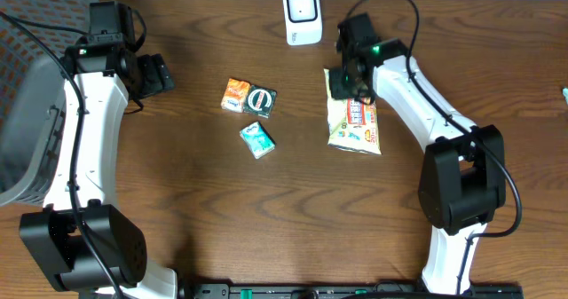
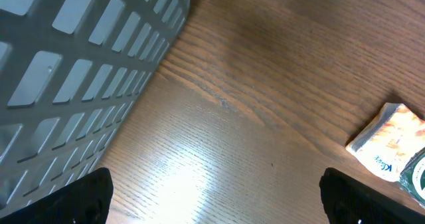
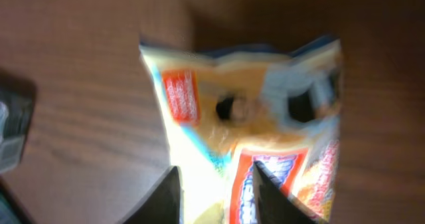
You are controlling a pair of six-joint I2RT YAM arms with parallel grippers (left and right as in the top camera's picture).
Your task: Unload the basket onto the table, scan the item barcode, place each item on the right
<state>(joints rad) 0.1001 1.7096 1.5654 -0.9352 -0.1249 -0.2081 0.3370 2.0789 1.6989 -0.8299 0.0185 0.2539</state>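
The right hand [image 3: 216,194] is low over the snack bag [image 1: 355,121]. In its wrist view we see its two fingers [image 3: 169,197] set fairly close together, with a strip of the bag's printed face showing between them. That view is blurred, so we cannot tell whether the fingers pinch the wrapper or only straddle it. From overhead we place this hand at the bag's far end. The bag is yellow and white with red and blue print. It lies on the wooden counter [image 1: 266,219], in the right half. The white scanner [image 1: 302,15] stands at the counter's far edge, a little to the left of the bag's far end and apart from it.

Left of the bag, near the middle of the counter, we see three small packets. An orange packet [image 1: 235,95] and a dark green packet [image 1: 260,101] lie touching side by side. A teal packet [image 1: 257,139] lies just in front of them, apart.

Further out, the left hand [image 1: 155,73] hovers over bare wood at the far left, its fingers spread wide with nothing between them. In its wrist view we see the grey slotted basket [image 2: 80,51] close on one side, and the orange packet at the opposite edge of the frame.
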